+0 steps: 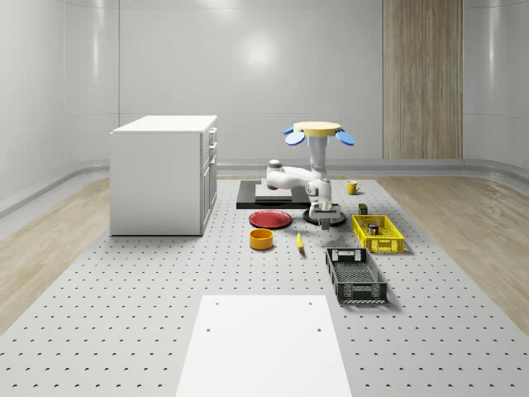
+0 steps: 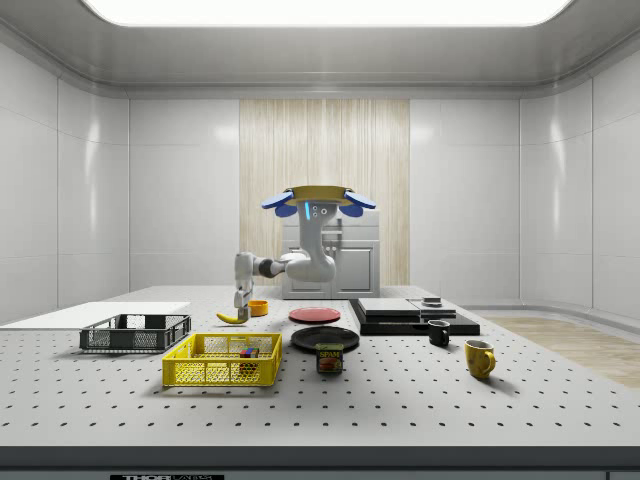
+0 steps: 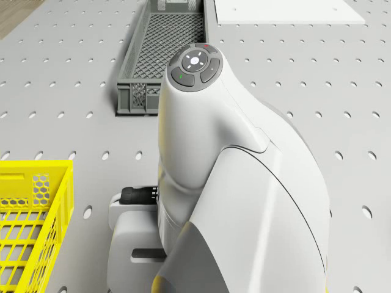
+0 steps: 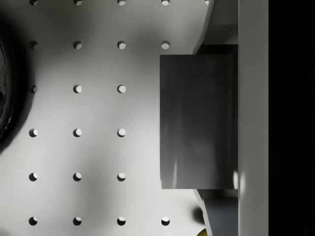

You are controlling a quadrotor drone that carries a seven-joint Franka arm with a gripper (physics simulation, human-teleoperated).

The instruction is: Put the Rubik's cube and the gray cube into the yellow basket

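My drone [image 1: 318,129] hovers over the table behind the black plate [image 1: 312,217], with the arm bent downward. The gripper [image 1: 327,218] hangs low beside that plate, shut on the gray cube [image 4: 197,121]. In the wrist view the cube lies against one white finger [image 4: 253,118], with the perforated table beneath it. The yellow basket [image 1: 378,233] stands to the whole-scene view's right of the gripper. The Rubik's cube [image 2: 248,352] lies inside the yellow basket [image 2: 222,360]. In the side view the gripper [image 2: 241,306] is behind the basket.
A black crate [image 1: 355,275] stands in front of the yellow basket. A red plate [image 1: 270,218], an orange bowl [image 1: 261,239] and a banana [image 1: 299,241] lie to the whole-scene view's left of the gripper. A can [image 2: 329,358], two mugs [image 2: 479,357] and a white cabinet [image 1: 164,174] stand farther off.
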